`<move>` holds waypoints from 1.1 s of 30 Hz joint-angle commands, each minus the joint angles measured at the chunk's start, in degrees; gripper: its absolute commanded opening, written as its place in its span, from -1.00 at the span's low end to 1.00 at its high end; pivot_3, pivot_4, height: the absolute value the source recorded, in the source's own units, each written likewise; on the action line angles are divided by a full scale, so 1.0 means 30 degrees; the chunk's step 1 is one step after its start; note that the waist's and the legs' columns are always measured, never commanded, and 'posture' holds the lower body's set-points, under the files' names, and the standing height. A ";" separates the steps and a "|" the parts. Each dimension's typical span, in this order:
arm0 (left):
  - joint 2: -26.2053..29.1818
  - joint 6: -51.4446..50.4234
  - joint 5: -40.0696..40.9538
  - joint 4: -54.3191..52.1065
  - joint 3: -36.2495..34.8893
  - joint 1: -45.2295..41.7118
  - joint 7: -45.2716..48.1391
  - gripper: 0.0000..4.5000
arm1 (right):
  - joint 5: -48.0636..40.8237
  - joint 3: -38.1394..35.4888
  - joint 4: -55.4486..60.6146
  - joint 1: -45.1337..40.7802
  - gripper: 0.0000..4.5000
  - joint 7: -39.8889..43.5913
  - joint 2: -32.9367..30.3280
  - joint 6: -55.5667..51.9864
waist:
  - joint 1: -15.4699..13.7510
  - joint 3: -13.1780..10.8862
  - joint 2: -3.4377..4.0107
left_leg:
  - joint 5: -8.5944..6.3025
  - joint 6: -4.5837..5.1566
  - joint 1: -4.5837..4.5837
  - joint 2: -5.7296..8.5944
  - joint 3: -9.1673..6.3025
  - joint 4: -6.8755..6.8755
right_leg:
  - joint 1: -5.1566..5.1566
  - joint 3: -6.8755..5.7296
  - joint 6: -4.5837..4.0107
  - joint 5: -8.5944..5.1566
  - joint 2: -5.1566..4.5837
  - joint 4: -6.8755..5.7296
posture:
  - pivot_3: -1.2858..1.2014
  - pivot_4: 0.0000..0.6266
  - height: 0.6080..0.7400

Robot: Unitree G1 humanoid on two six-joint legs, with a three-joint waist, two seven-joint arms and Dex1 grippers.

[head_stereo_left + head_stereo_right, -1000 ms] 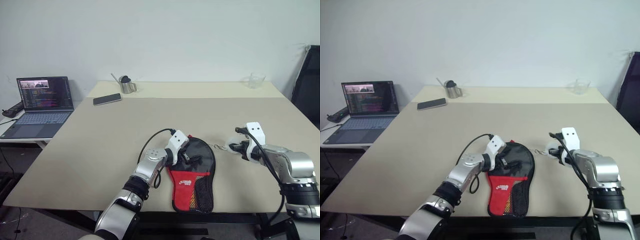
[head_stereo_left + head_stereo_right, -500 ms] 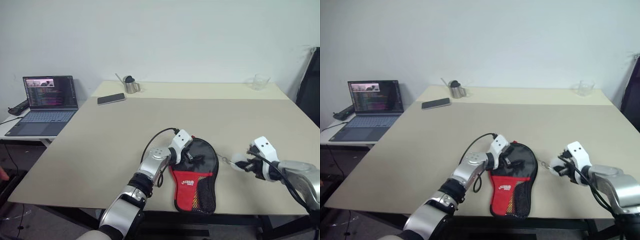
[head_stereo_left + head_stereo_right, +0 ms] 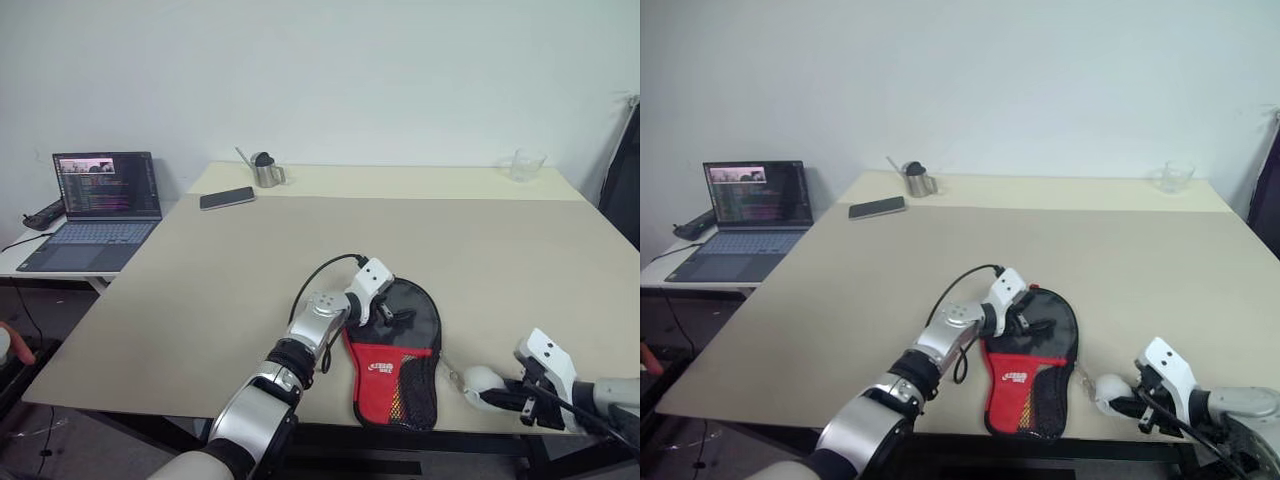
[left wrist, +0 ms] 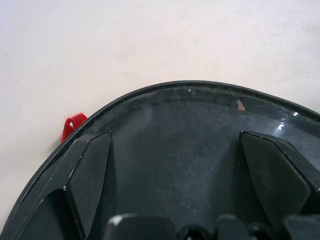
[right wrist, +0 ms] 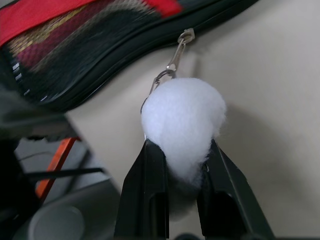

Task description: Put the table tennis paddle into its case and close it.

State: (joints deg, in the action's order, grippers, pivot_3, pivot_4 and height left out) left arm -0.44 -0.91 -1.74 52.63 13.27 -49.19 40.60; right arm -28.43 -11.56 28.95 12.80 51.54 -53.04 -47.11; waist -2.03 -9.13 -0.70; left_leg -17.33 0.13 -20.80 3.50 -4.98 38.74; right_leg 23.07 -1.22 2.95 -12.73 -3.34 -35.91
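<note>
Zipping is underway: the right hand (image 5: 182,165) pinches the white pom-pom zipper pull (image 5: 184,125) at lower right, the wide-open left hand (image 3: 388,312) pins the case (image 3: 400,350), so the next pull should follow the seam.

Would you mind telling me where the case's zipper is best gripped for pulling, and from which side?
Grip the white fluffy pom-pom clipped to the zipper's metal pull, coming from the case's right edge. It sticks out clear of the fabric and squashes between the fingers; the right gripper is shut on it, while the open left gripper rests on the black upper part.
</note>
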 commanded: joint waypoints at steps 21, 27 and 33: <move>-0.0511 -0.0017 -0.1508 0.3024 0.0565 -0.0024 -0.0356 1.00 | -0.1100 -0.1763 0.3671 0.6664 -0.86 0.4475 -0.1694 0.2796 | -0.0379 0.0013 -0.0015 | -0.0050 0.0053 0.0039 0.0005 -0.0156 -0.0001 | -0.0235 -0.0184 0.0096 0.0009 -0.0080 0.0276 | 0.03 -0.52 1.00; -0.0443 -0.0006 -0.1501 0.3146 0.0514 -0.0196 -0.0285 1.00 | -0.0111 -0.1547 0.3502 0.5902 -0.86 0.3446 -0.1831 0.2949 | -0.0357 0.0012 -0.0012 | -0.0060 0.0044 0.0028 0.0006 -0.0232 -0.0002 | -0.0264 -0.0294 0.0093 0.0007 -0.0115 0.0303 | 0.03 -0.52 1.00; -0.0503 0.0055 -0.1496 0.3225 0.0526 -0.0199 -0.0280 1.00 | -0.1086 -0.1912 0.3030 0.4879 -0.01 0.3134 -0.1442 0.1862 | -0.0341 0.0013 -0.0012 | -0.0059 0.0045 0.0031 0.0007 -0.0231 -0.0001 | -0.0272 -0.0302 0.0094 0.0008 -0.0116 0.0303 | 0.03 -0.52 1.00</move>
State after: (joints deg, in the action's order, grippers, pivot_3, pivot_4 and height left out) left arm -2.54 0.75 -3.45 57.80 13.31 -52.09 40.54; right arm -30.37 -16.16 37.71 28.02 60.98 -57.58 -40.89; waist -3.06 -9.09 -0.73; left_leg -17.51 0.26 -20.71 3.52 -5.68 38.74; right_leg 22.26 -2.13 3.23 -12.71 -3.69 -35.00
